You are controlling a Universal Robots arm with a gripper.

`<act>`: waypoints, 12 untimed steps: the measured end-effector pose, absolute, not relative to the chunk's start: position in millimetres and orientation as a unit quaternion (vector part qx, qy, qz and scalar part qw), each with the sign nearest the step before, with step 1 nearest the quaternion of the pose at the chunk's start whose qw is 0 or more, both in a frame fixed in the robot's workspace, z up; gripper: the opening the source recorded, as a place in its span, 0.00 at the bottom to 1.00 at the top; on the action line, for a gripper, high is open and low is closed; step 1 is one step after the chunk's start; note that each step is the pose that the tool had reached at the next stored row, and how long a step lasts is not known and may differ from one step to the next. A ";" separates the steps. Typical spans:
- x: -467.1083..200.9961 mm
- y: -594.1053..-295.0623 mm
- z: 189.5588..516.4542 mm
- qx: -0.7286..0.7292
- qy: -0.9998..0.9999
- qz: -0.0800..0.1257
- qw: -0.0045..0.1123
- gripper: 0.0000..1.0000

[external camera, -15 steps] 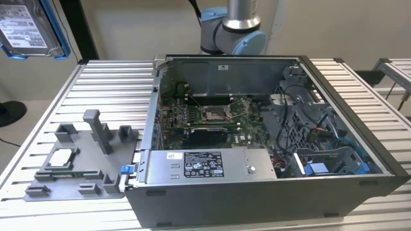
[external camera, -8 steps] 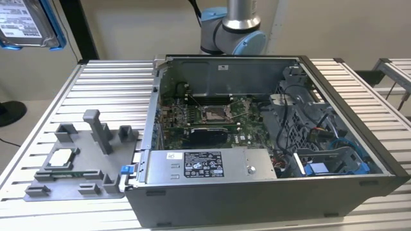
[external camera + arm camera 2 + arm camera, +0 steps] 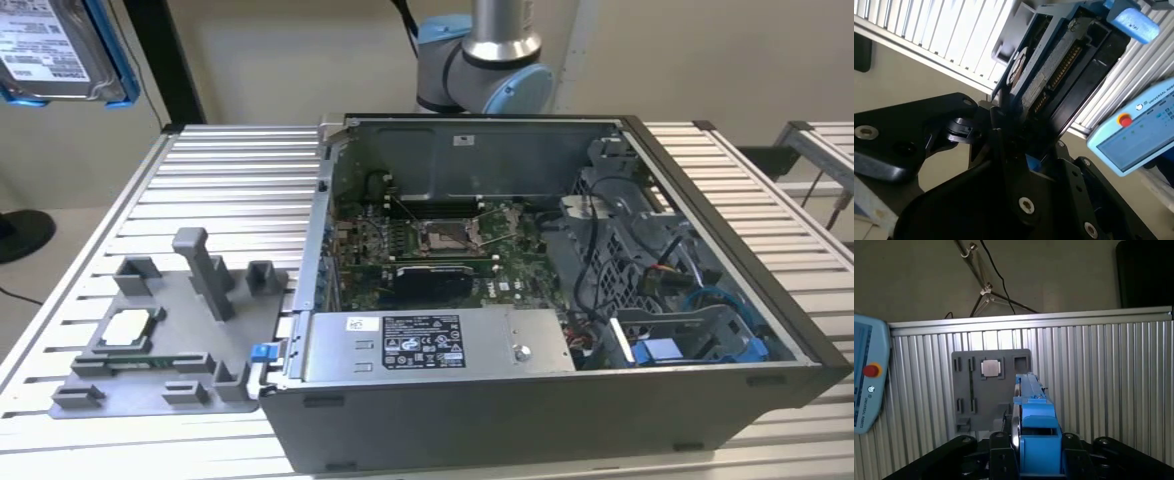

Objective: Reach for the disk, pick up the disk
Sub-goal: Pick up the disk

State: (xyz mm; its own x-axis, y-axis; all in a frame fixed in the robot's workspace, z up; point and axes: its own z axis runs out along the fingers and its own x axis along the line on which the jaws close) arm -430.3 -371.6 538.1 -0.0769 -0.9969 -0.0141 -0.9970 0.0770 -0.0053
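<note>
Aluminium table, ribbed, silver: 1. It carries everything on the bench; beige wall and grey floor lie behind it. A second slatted surface stands at three o'clock in the exterior view. Tripod legs with a cable rest on the floor beyond the table edge in the first wrist view.

Computer case, dark grey, lid off: 1. It sits at the centre of the exterior view, with the motherboard at its middle, the power supply along its six o'clock wall, and a bare blue bracket in its four o'clock corner.

Arm, silver and pale blue: 1, at twelve o'clock behind the case.

Fixture plate, grey plastic with upright posts: 1, flat on the table at eight o'clock from the case.

Pendant, pale blue with a red button: 1, seen in both wrist views.

Gripper, black: 1. Its jaws are clamped on the disk, with fingers pressed to either side of the blue frame.

Disk, silver with a white label and blue frame: 1. It is lifted clear of the table at eleven o'clock in the exterior view. In the first wrist view it shows edge-on, high above the plate.

Chip, square and white-topped: 1, seated on the plate.
</note>
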 end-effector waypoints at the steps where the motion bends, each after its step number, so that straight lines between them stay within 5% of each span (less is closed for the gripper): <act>1: -429.1 -371.6 537.4 -0.679 0.734 0.003 0.007 0.00; 12: -403.6 -371.5 531.3 -0.679 0.734 0.003 0.007 0.00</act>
State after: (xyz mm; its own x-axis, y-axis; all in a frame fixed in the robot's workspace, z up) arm -403.6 -371.5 531.3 -0.0771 -0.9969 -0.0141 -0.9970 0.0772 -0.0053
